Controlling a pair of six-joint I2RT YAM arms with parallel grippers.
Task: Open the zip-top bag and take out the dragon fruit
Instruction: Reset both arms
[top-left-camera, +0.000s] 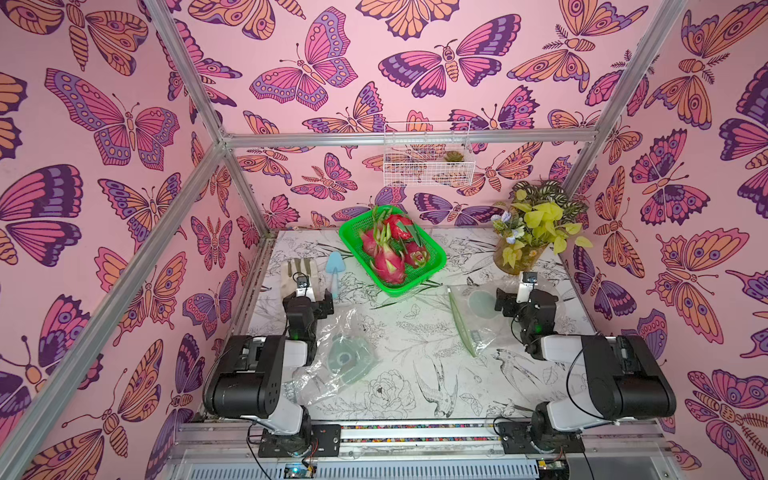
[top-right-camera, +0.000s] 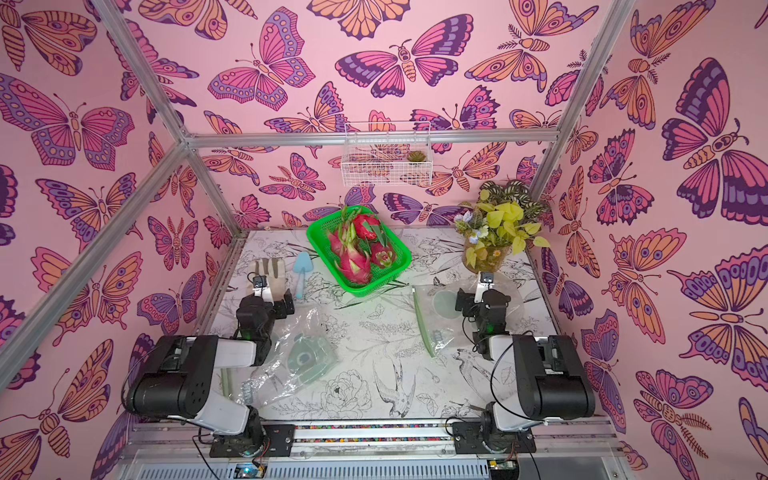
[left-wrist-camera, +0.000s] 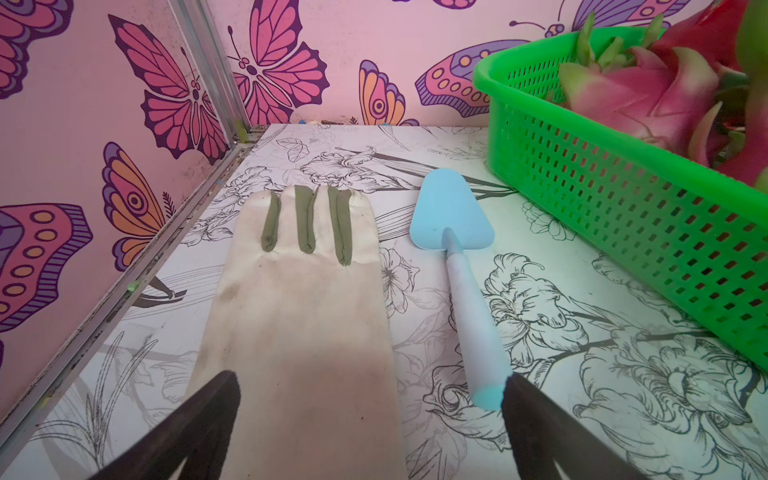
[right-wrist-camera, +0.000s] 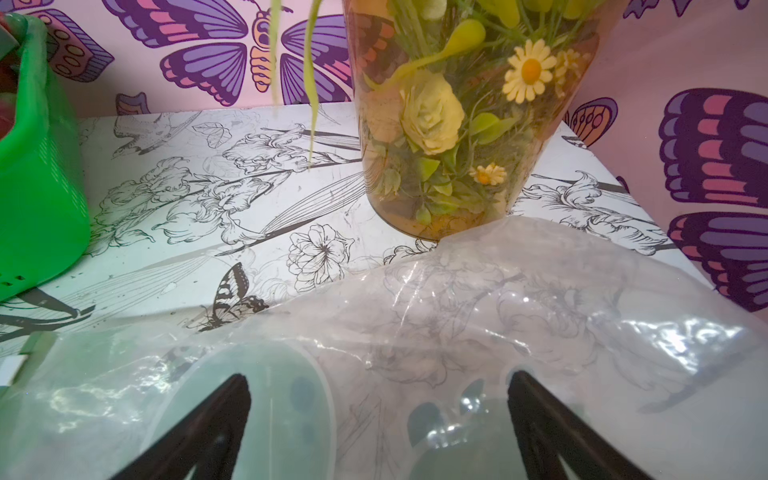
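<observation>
Lying together in a bright green plastic basket with slotted walls, the magenta-pink dragon fruits with green-tipped scales are at the back middle of the table with the black-and-white flower print, and both top views show them there. The left gripper hangs low over a beige fabric glove with olive-green strips between its fingers; its two dark jaws are spread wide apart and nothing is between them but the glove below. Just beside the glove lies a small light blue plastic trowel, between the glove and the basket. The right gripper is also spread wide and holds nothing; it hangs over a clear zip-top bag with a green zip strip, which lies rather flat at the right side of the table. The far edge of this bag reaches the foot of an amber see-through vase with yellow and green flowers. A second clear plastic bag, crumpled, lies near the left arm, partly under it. Both bags are close to the basket of fruit.
</observation>
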